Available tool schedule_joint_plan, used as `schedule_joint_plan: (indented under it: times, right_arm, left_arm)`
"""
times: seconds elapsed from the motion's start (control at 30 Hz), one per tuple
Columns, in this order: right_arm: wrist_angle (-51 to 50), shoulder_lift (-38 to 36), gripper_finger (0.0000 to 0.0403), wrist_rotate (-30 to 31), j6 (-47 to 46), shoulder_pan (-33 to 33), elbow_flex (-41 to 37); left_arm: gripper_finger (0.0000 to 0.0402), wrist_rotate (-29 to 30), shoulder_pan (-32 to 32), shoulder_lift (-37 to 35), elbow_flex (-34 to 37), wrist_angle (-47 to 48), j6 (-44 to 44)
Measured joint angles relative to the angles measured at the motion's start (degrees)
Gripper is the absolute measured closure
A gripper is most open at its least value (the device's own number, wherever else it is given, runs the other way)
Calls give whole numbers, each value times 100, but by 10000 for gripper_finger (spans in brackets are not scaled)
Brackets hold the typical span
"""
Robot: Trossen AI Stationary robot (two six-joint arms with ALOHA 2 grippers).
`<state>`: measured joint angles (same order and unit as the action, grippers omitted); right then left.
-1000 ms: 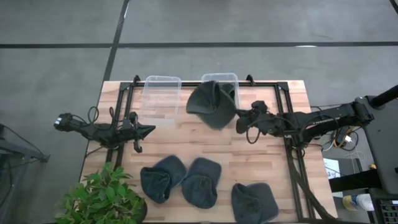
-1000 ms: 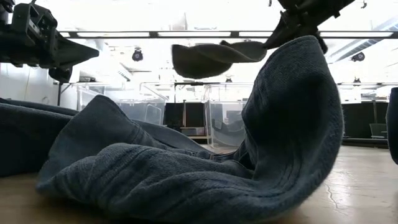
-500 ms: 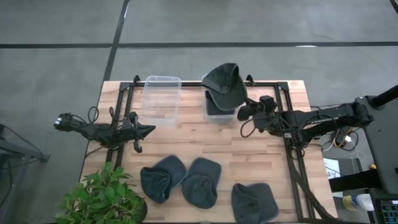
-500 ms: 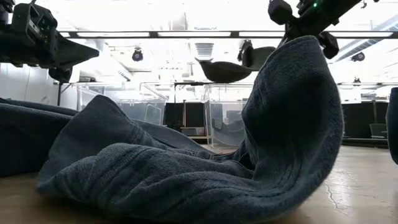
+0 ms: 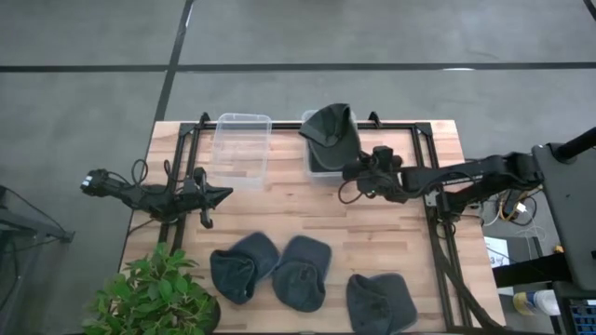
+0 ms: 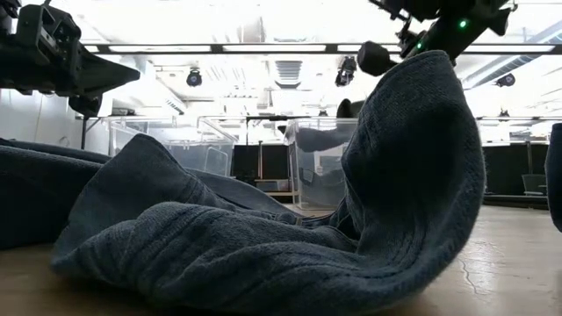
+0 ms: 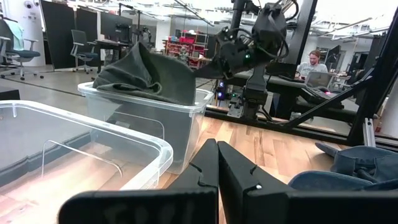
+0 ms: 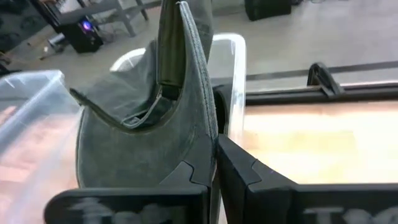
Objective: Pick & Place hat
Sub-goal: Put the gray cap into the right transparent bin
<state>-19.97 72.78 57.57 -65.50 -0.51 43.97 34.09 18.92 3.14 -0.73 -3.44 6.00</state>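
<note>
A leafy green potted plant (image 5: 154,293) is seen at one near corner of the light wooden plank counter (image 5: 279,209). A black metal frame (image 5: 438,244) is mounted on the counter. Beyond it, grey office chairs (image 7: 84,45) and a seated person (image 7: 313,64) are seen.

The right arm reaches in across the worktop's far side, its right gripper (image 5: 352,171) with jaws pressed together, while the left gripper (image 5: 223,194) waits with jaws closed near the left edge.
</note>
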Motion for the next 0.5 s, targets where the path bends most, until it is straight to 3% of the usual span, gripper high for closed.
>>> schedule_joint_plan:
  times: [0.3, 0.5]
  right_arm:
    - [323, -74, 327, -340, 426, -15, 4]
    - [294, -108, 259, -1246, 597, -108, 4]
  left_arm:
    - [402, 0, -2, 2, 1, -1, 0]
    - [402, 0, -2, 2, 0, -2, 0]
